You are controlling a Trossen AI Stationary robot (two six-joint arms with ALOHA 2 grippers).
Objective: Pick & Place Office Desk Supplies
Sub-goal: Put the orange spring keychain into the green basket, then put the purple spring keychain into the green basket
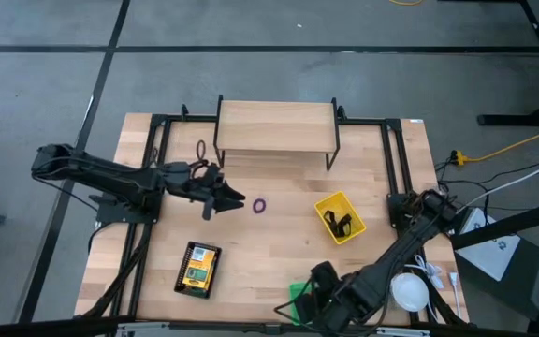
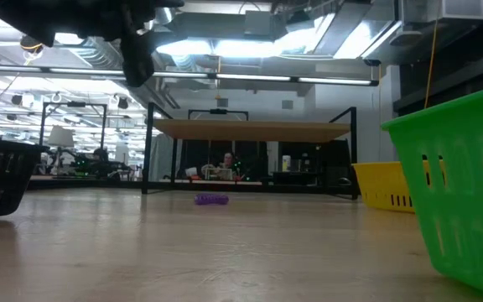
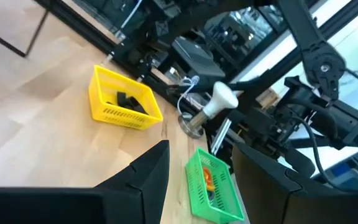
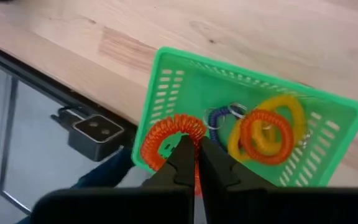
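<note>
While you look down from above, the left gripper (image 1: 221, 200) hangs spread and empty near the purple ring (image 1: 260, 205), which lies flat on the table (image 1: 279, 253), well apart from both bins. The crayon box (image 1: 199, 268) lies long axis roughly front to back, in the mesh tray. At table height the ring reads as a low band. Your left wrist shows clips (image 3: 126, 102) already in the yellow bin (image 3: 107, 112). Your right wrist shows the right gripper (image 4: 196, 163) pinched closed on an orange coiled ring, over coiled rings (image 4: 266, 134) in the green bin (image 4: 166, 84). I judge sorting mostly done.
</note>
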